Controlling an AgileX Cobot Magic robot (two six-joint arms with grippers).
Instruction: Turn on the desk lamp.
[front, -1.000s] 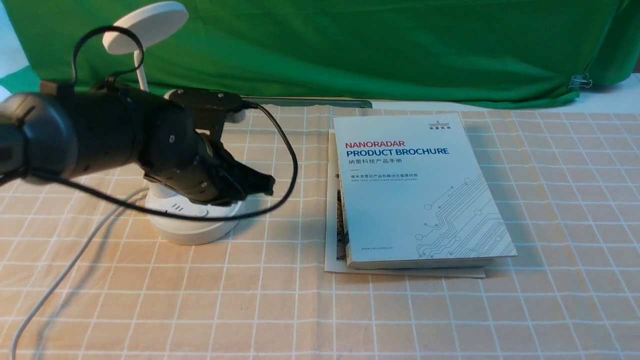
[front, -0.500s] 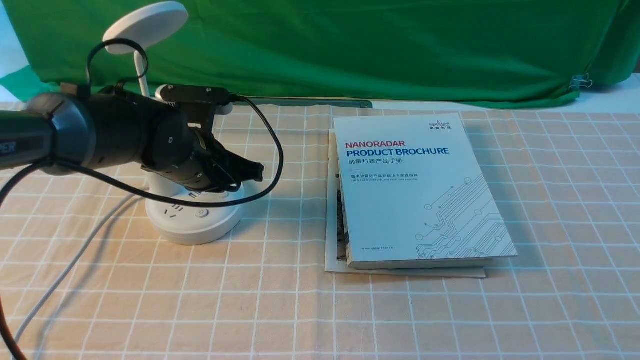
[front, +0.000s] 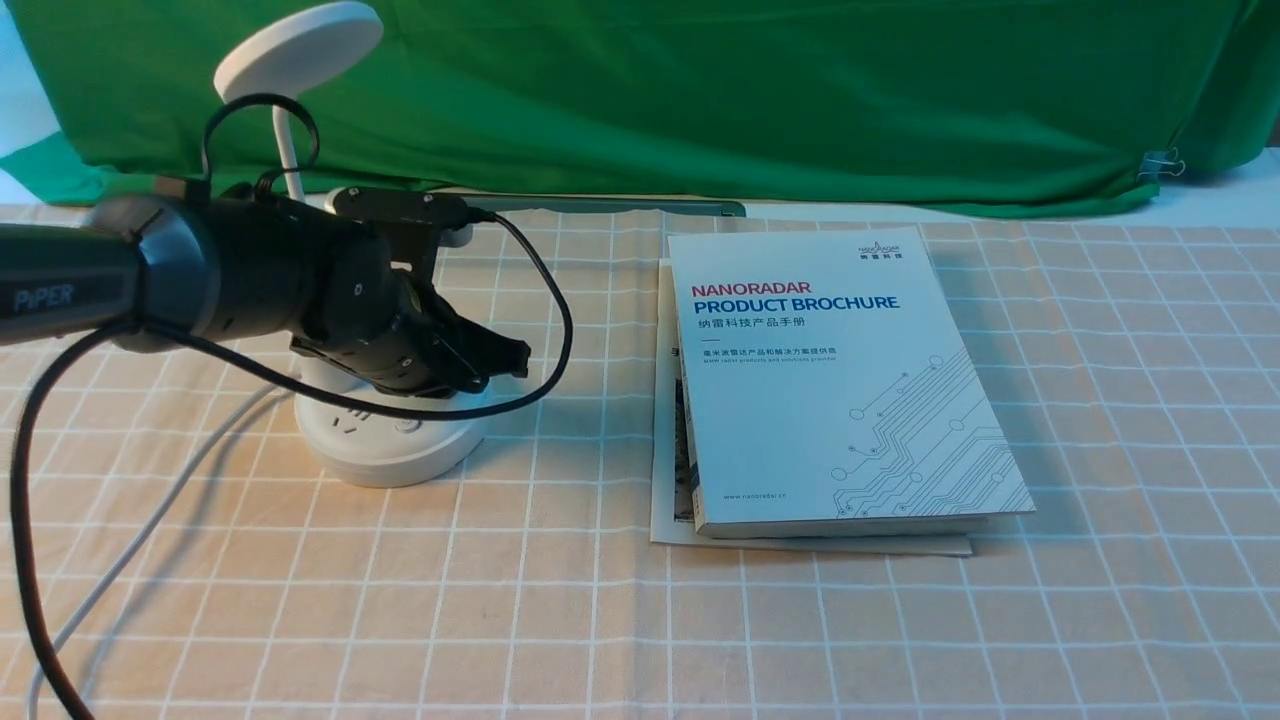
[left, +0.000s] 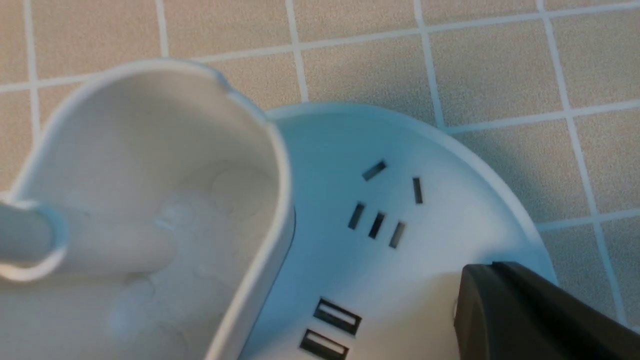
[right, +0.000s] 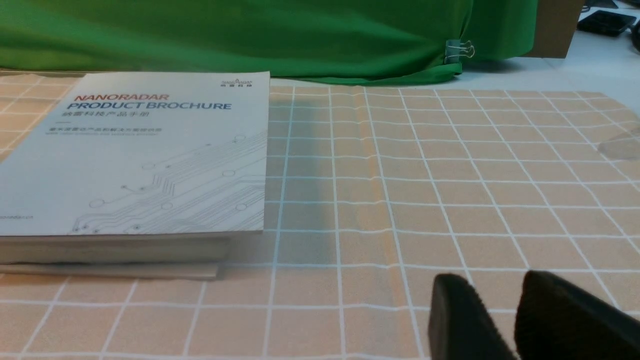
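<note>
The left gripper (left: 482, 280), closed and empty, has dipped onto the lamp base (front: 390, 462). The lamp head (front: 300, 50) moved a bit, so it's probably pushing the switch.

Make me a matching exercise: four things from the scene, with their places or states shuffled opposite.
1. Lamp head
2. Product brochure
3. Left end effector
4. Right end effector

A. At the lamp base
B. Fingers apart, with bare tablecloth visible between them
C. Round and white, atop a thin neck
D. Lying flat, printed with circuit lines

Pairs: 1-C, 2-D, 3-A, 4-B
</note>
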